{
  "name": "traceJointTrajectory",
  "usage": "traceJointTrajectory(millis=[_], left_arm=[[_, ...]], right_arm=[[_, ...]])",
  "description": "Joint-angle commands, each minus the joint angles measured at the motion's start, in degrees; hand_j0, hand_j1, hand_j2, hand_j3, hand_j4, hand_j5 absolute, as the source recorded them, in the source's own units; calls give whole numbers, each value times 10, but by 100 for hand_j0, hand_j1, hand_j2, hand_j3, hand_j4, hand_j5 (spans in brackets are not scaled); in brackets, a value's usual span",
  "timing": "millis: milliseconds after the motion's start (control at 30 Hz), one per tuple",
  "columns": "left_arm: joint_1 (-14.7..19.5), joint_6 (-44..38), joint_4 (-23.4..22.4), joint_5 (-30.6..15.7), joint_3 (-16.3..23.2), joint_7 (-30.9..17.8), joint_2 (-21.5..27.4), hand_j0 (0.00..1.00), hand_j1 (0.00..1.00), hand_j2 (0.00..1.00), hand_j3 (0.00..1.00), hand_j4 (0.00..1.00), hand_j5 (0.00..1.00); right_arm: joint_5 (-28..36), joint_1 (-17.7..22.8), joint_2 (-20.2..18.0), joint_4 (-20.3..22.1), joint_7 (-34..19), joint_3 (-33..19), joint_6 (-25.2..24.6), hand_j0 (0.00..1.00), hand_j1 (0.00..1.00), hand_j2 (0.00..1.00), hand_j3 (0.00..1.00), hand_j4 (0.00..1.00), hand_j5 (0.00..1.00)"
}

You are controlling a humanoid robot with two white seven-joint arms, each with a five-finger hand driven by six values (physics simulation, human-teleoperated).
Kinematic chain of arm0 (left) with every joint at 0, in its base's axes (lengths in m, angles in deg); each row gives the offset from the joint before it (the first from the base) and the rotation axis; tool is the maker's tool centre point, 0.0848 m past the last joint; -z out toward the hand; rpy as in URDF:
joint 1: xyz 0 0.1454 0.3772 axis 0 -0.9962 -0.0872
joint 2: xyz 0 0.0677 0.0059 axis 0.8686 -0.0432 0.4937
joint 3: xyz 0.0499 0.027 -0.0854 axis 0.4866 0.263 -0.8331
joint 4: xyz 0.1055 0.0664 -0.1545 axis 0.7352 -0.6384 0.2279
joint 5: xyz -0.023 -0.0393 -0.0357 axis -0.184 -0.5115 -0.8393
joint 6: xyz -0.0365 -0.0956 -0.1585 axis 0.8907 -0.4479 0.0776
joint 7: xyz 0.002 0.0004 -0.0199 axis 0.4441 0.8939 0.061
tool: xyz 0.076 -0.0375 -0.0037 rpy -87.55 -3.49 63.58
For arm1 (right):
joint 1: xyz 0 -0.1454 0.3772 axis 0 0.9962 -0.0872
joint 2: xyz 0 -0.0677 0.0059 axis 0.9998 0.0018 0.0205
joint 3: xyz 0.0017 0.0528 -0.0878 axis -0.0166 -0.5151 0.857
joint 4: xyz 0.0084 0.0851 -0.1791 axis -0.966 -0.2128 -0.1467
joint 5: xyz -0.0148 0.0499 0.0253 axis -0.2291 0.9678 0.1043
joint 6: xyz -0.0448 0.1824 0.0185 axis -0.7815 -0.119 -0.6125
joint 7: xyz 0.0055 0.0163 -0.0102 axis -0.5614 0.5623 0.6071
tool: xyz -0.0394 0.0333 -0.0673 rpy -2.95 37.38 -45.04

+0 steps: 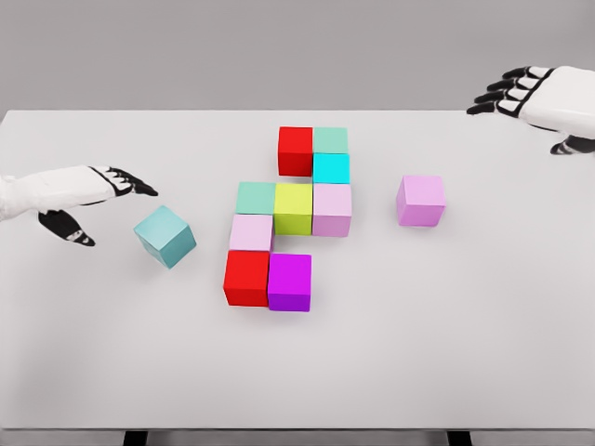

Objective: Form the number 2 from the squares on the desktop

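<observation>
My left hand (pixel 88 190) lies low over the white table (pixel 465 353) at its left side, fingers stretched out flat and the thumb dropped below, gripping nothing. Just beside its fingertips sits a teal cube (pixel 165 236), turned at an angle to the others and apart from them.

My right hand (pixel 530 98) hangs at the table's far right corner, fingers loosely spread toward the left, also empty.

Between the hands stands the cluster of cubes, packed side to side. At the far end a red cube (pixel 296 150) touches a mint cube (pixel 330 140), with a cyan cube (pixel 331 168) in front of the mint one. Next comes a row of green (pixel 256 198), yellow-green (pixel 293 208) and pale pink (pixel 332 210). A light pink cube (pixel 251 232) follows under the green one, then a second red cube (pixel 246 277) and a magenta cube (pixel 289 282) nearest me.

A lilac cube (pixel 420 201) sits alone, right of the cluster.
</observation>
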Motion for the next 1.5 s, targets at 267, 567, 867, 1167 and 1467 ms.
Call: traceJointTrajectory(millis=[267,567,867,1167,1467], left_arm=[[6,-1,24,-1,19,2,-15,100,100,100,100,100,100],[5,-1,22,33,20,2,-42,100,100,100,100,100,100],[6,-1,20,37,40,2,-48,100,100,100,100,100,100],[7,-1,20,37,48,2,-48,100,100,100,100,100,100],[15,-30,17,45,49,2,-56,100,100,100,100,100,100]], right_arm=[[-98,-107,92,-153,0,150,0,100,100,100,100,100,100],[-97,-108,98,-79,0,180,0,100,100,100,100,100,100],[-96,-107,96,-35,0,216,0,100,100,100,100,100,100],[-98,-108,92,-27,0,254,0,100,100,100,100,100,100],[-115,-108,95,-39,0,256,0,100,100,100,100,100,100]])
